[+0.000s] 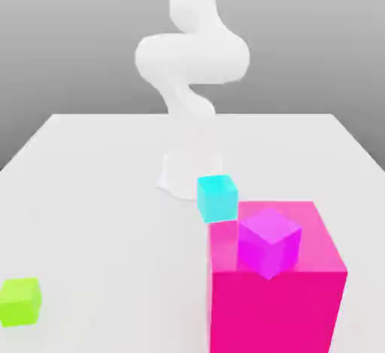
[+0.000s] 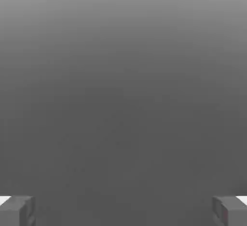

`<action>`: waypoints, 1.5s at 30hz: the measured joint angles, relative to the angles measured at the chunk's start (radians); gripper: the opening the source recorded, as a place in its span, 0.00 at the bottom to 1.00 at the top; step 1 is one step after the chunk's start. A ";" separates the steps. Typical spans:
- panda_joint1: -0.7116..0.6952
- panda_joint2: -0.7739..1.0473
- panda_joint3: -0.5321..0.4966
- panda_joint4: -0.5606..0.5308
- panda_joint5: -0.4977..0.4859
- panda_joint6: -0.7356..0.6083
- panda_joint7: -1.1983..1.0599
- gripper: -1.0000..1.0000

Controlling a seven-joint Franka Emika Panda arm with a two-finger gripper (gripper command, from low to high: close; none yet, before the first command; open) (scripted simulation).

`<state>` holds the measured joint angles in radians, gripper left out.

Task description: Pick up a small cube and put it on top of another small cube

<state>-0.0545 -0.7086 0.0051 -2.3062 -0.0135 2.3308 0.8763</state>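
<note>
We log the pale table (image 1: 113,216) first, broadest of all; every cube noted here is outside the pincer's gap. On it, toward the far side in the exterior view, is the foot of the white arm (image 1: 193,58), which climbs in bends to the top edge. This is the limb that bears the pincer.

Next in size: the pink block (image 1: 274,314), outside the pincer's gap, at the exterior view's right.

The pincer (image 2: 124,210) itself, in the hand view: fingers spread wide apart, with grey background between them (a roomy gap, we remark).

Then the small cubes, candidates for our task, all free of the pincer's fingers. The magenta cube (image 1: 269,243), largest to our eye, appears turned corner-on and overlaps the near top edge of the pink block; whether it touches we cannot tell. The green cube (image 1: 20,302) is well apart from the block, at the exterior view's left, over the table. The cyan cube (image 1: 217,199) overlaps the block's far corner on the exterior view's left; its support we cannot make out. Which cube goes on which, we cannot tell.
</note>
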 joint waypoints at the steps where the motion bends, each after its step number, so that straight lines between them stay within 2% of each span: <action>1: -0.023 0.039 0.002 -0.003 -0.006 0.013 0.033 0.50; 9: -0.181 0.333 -0.004 -0.022 -0.048 0.111 0.276 0.50; 17: -0.300 0.623 -0.060 -0.042 -0.059 0.209 0.495 0.50; 22: -0.375 0.803 -0.090 -0.055 -0.019 0.272 0.599 0.50; 26: -0.413 0.948 -0.112 -0.065 0.051 0.321 0.656 0.50; 31: -0.454 1.129 -0.093 -0.044 0.112 0.439 0.654 0.50; 32: -0.459 1.162 -0.086 -0.038 0.119 0.464 0.650 0.00; 39: -0.461 1.168 -0.085 -0.037 0.119 0.471 0.650 0.00; 45: -0.415 0.986 -0.085 -0.048 0.067 0.301 0.673 0.00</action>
<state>-0.4694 0.2770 -0.0803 -2.3540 0.0534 2.6320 1.5492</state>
